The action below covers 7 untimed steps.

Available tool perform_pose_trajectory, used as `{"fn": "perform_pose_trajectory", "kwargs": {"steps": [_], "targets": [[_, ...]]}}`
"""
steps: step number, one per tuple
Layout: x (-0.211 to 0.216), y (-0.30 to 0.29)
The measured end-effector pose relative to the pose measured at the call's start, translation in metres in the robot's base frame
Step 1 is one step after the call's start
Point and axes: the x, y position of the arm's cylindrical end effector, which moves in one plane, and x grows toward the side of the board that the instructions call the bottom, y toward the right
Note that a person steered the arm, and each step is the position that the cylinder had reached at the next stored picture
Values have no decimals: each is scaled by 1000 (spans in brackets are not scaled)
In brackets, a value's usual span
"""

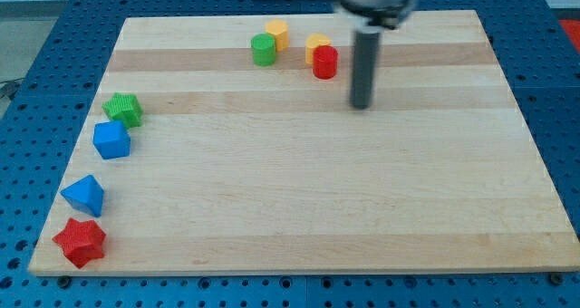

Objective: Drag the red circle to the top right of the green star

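Observation:
The red circle [325, 62] stands near the view's top centre, touching a yellow block [315, 45] just behind it. The green star [123, 110] lies far off at the view's left edge of the board. My tip [362, 105] is on the board to the right of and slightly below the red circle, a short gap away from it. The rod rises straight up from the tip to the arm at the view's top.
A green circle [264, 50] and a yellow block [277, 33] stand left of the red circle. Down the view's left side lie a blue block [111, 139], a blue triangle-like block [85, 196] and a red star [80, 242]. The wooden board [362, 208] sits on a blue table.

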Motion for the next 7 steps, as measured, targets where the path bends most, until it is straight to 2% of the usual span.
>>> {"fn": "perform_pose_trajectory", "kwargs": {"steps": [2,3,7], "targets": [[-82,-7],[-99,-25],[-85,-76]]}}
